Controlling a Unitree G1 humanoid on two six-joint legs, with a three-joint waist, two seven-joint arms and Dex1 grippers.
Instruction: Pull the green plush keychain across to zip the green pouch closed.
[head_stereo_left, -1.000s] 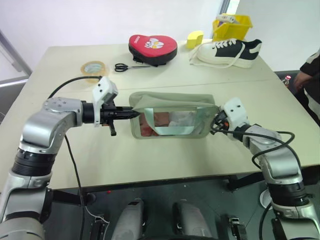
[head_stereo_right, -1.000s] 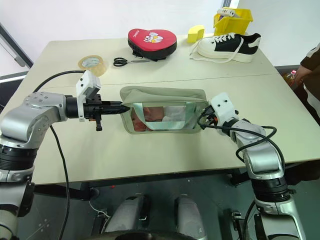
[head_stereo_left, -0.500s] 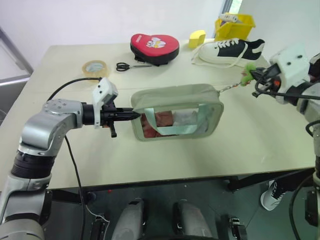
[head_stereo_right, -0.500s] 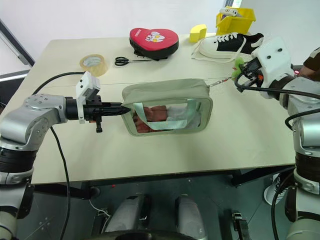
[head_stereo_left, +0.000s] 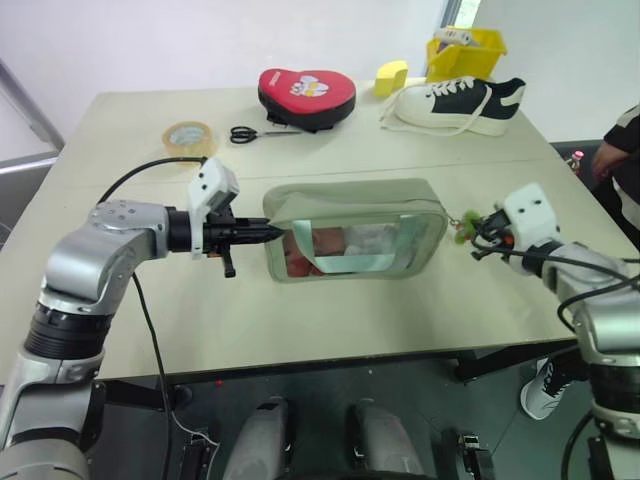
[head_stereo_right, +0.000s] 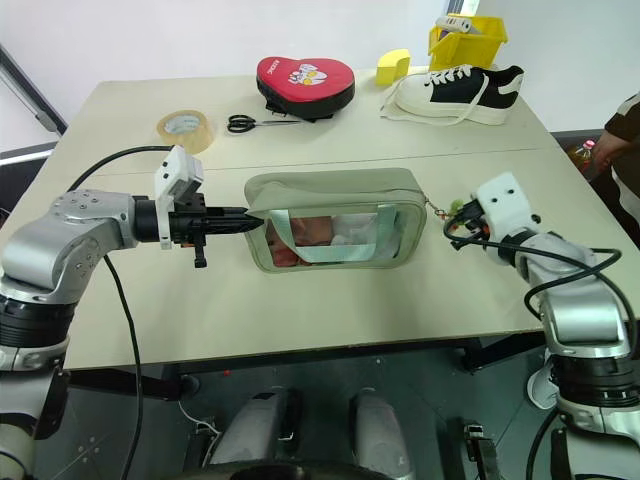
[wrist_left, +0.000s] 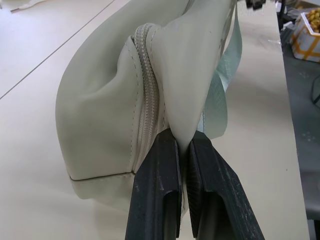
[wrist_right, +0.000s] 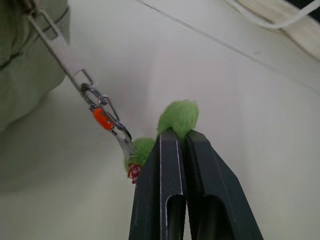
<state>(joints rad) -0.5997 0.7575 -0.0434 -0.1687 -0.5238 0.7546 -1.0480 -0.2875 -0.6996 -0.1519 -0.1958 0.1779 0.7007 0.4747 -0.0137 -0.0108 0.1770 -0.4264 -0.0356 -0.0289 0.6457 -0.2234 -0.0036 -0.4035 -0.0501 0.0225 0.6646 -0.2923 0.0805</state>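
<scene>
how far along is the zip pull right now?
Done, by the look of it: the green pouch has a flat, closed top edge, and its zipper pull sits at the corner nearest the right gripper. In hand: the right gripper is shut on the green plush keychain, while the left gripper pinches the pouch's opposite end. Left: letting go of both.

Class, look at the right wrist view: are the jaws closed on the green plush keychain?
Yes, the right gripper has its jaws shut on the green plush keychain.

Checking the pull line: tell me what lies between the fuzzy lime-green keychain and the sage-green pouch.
A metal zipper pull and clip links join the keychain to the pouch, seen in the right wrist view.
</scene>
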